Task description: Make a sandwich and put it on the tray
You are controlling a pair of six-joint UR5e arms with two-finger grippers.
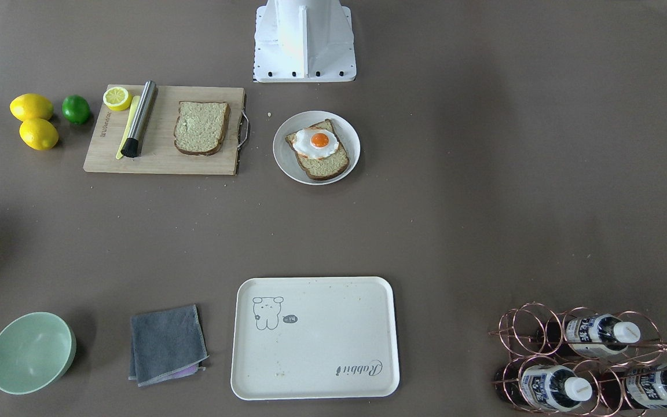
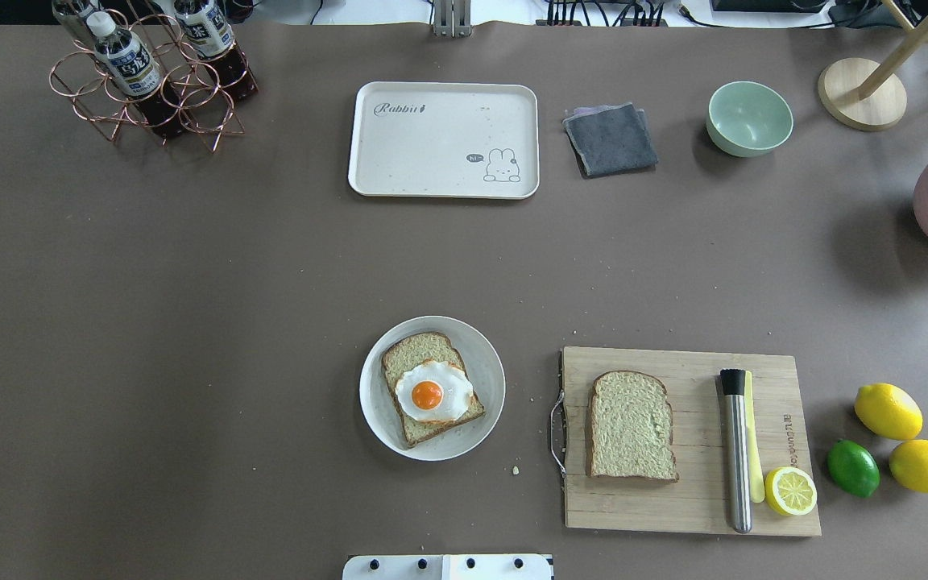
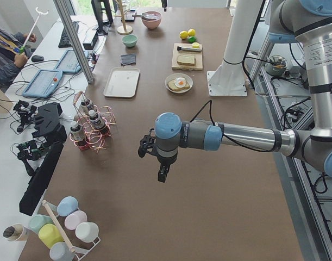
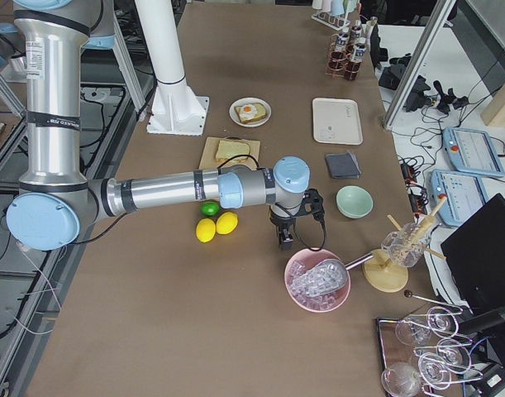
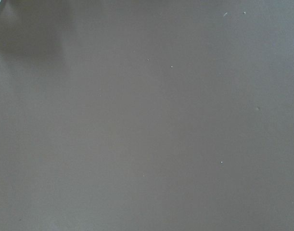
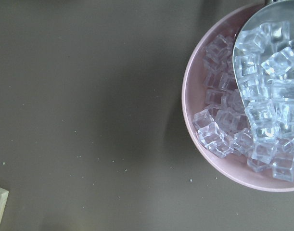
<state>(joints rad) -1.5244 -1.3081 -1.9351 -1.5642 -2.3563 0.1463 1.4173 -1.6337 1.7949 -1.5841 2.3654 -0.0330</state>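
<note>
One bread slice (image 2: pixel 412 354) with a fried egg (image 2: pixel 430 392) on top lies on a round white plate (image 2: pixel 488 354) near the robot base; the egg also shows in the front view (image 1: pixel 316 143). A second bare slice (image 2: pixel 631 425) lies on the wooden cutting board (image 2: pixel 689 499). The cream tray (image 2: pixel 432 153) sits empty at the far side. My left gripper (image 3: pixel 162 174) hovers over bare table, far from the food. My right gripper (image 4: pixel 285 241) hovers beside a pink bowl of ice (image 6: pixel 187 91). I cannot tell whether either is open or shut.
A steel rod (image 2: pixel 736 451), yellow knife and half lemon (image 2: pixel 790 490) lie on the board. Two lemons (image 2: pixel 888 411) and a lime (image 2: pixel 853 468) lie beside it. A green bowl (image 2: pixel 749 118), grey cloth (image 2: pixel 611 138) and copper bottle rack (image 2: pixel 150 89) flank the tray.
</note>
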